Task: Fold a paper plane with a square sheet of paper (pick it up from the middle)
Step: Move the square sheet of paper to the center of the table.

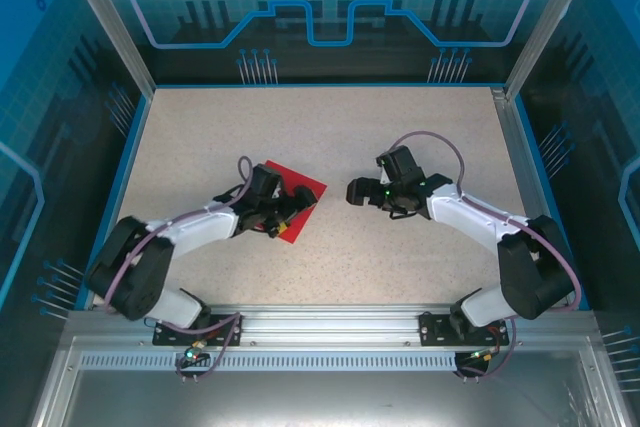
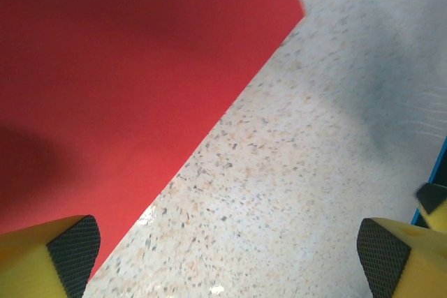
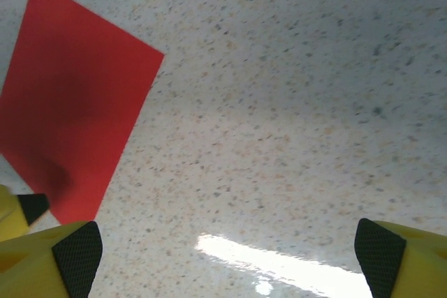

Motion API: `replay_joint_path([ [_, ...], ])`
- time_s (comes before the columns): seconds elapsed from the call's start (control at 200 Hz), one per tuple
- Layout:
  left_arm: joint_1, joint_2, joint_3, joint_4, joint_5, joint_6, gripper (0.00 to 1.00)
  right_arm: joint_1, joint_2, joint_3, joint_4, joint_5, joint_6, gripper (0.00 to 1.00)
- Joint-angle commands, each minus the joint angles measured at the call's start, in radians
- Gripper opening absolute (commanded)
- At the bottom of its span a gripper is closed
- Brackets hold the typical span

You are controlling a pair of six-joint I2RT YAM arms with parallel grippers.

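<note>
Beneath the left claw (image 1: pixel 297 209) lies the thin, bright red square sheet of paper (image 1: pixel 301 179), flat on the speckled beige tabletop (image 1: pixel 420 127). This claw is spread wide and grasps nothing, with one pad (image 2: pixel 72 252) over the sheet's edge and the other over bare table. The right claw (image 1: pixel 353 192) faces the sheet from a short way off, also released and empty.

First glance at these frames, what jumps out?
The square sheet of paper, bright red and flat, lies left of centre on the speckled table. The left gripper hangs open above one of its edges; the right gripper, also open, faces it from the right, clear of the sheet.
</note>
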Motion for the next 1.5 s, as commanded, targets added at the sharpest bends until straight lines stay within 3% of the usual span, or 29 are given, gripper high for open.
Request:
replay_joint_path([
  [0.0, 0.084, -0.164, 0.009, -0.171, -0.107, 0.081, 0.99, 0.069, 0.034, 0.008, 0.058, -0.032, 0.073, 0.95],
  [0.15, 0.287, -0.345, -0.061, -0.279, -0.127, 0.158, 0.99, 0.180, 0.199, 0.152, 0.077, -0.056, 0.118, 0.88],
  [0.27, 0.365, -0.432, -0.079, -0.345, -0.164, 0.244, 0.99, 0.269, 0.355, 0.323, 0.036, -0.037, 0.161, 0.79],
  [0.495, 0.391, -0.447, -0.092, -0.363, -0.191, 0.297, 0.99, 0.368, 0.584, 0.615, -0.123, 0.021, 0.190, 0.77],
  [0.645, 0.392, -0.430, -0.099, -0.346, -0.175, 0.313, 0.99, 0.378, 0.670, 0.659, -0.100, -0.076, 0.192, 0.77],
  [0.725, 0.393, -0.423, -0.096, -0.345, -0.168, 0.321, 0.99, 0.377, 0.698, 0.664, -0.140, -0.068, 0.190, 0.77],
  [0.945, 0.393, -0.409, -0.085, -0.318, -0.118, 0.333, 0.99, 0.334, 0.632, 0.539, -0.250, -0.011, 0.111, 0.75],
  [1.225, 0.391, -0.291, -0.004, -0.223, -0.066, 0.312, 0.99, 0.200, 0.455, 0.335, -0.347, 0.022, -0.221, 0.76],
  [1.345, 0.391, -0.204, 0.074, -0.218, -0.013, 0.260, 0.99, 0.134, 0.422, 0.306, -0.331, -0.031, -0.246, 0.76],
  [1.496, 0.389, -0.142, 0.133, -0.252, 0.029, 0.166, 0.99, 0.131, 0.367, 0.335, -0.305, -0.154, -0.230, 0.76],
])
